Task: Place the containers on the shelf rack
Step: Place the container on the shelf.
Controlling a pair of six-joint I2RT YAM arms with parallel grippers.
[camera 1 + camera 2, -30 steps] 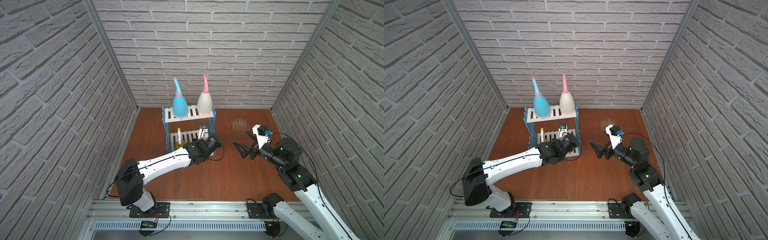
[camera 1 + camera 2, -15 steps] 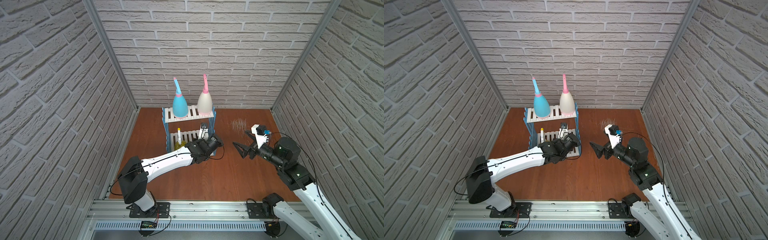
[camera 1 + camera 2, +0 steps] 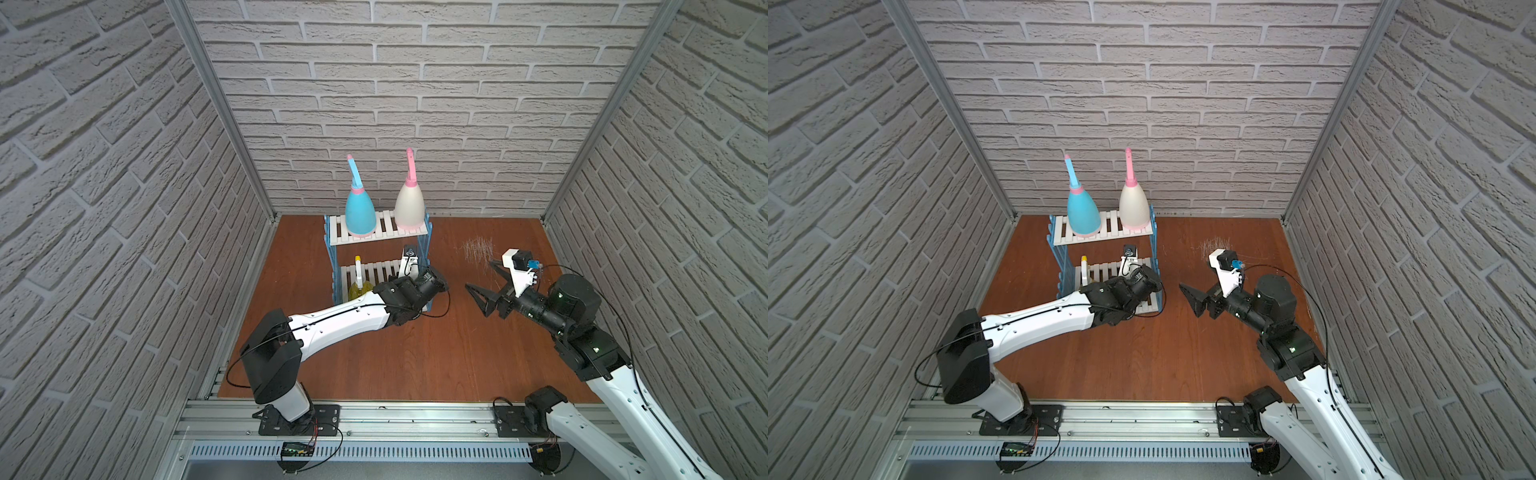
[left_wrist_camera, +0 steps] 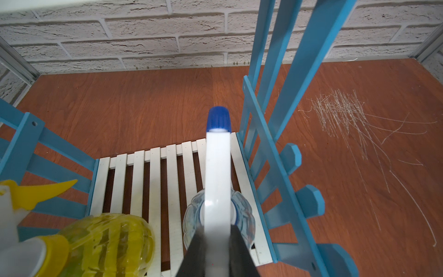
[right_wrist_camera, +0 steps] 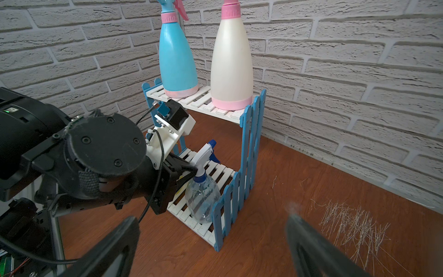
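Colourless bottle point(image 5: 202, 199) on shelf rack point(image 5: 249, 148), neck clamped by left gripper point(image 5: 191, 170), right gripper point(image 3: 478, 274) wide apart

In both top views the left arm point(image 3: 409, 291) hides the colourless bottle point(image 5: 202, 199) on the shelf rack's point(image 3: 384, 228) lower tier, and in the right wrist view the right gripper's point(image 5: 211, 218) fingers point(image 5: 103, 247) blur, while the upper-tier blue bottle point(image 5: 177, 60) and cream bottle point(image 5: 231, 60) lose their nozzles beyond the frame.
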